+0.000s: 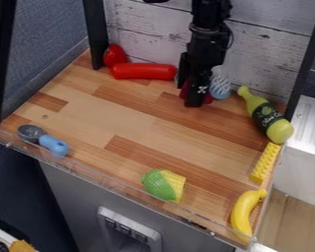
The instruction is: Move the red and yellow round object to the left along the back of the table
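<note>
- Gripper (pixel 195 101) hangs low near the back boards – open or closed, I cannot tell.
- Red piece (pixel 208 97) sits right by it, partly hidden; a blue-and-white toy (pixel 220 88) is just beside. Whether either is held, cannot tell.
- My judgement: close work at the red piece; the next move calls for a sure grip or a clean release, clear of the blue-and-white toy.
- Outward: red cylinder (pixel 144 71) to the left, green bottle (pixel 268 118) to the right, yellow brick (pixel 265 163) and banana (pixel 247 210) below it.
- Front: corn (pixel 163 185), blue-handled scoop (pixel 53 144).
- Striped wood counter (pixel 114 115), whitewashed planks (pixel 147 34), blue-grey wall (pixel 45 39).
</note>
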{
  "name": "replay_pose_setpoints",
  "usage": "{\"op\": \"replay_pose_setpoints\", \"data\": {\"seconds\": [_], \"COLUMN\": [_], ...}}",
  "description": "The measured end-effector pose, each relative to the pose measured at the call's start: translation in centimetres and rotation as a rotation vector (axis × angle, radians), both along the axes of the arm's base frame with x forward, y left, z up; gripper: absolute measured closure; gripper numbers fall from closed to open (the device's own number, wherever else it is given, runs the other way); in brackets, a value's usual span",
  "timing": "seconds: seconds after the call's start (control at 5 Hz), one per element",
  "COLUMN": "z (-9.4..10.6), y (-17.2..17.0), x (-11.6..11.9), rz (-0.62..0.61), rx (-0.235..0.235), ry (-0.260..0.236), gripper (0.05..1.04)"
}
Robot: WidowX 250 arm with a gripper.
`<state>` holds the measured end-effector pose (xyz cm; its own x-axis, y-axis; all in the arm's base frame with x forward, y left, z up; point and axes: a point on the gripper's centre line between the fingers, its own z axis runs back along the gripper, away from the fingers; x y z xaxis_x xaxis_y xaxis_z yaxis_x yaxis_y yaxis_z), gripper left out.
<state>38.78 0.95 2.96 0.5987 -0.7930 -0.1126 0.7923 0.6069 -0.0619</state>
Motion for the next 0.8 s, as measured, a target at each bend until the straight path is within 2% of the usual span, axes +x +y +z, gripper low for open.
{"op": "replay_pose_setpoints", "data": {"seconds": [0.2,0.4,0.6,0.8], "z": [0.9,1.3,1.0,1.0], "y": [1.1,1.9,2.6,2.7], "x": [-0.3,-1.2,-1.6,-1.5], "rz": [0.089,0.232,0.349,0.386], "rx": [0.007,0.022,0.035,0.043], "ry": [-0.008,-0.007,-0.001,-0.011], "gripper": [0.085,0.085,0.085,0.087]}}
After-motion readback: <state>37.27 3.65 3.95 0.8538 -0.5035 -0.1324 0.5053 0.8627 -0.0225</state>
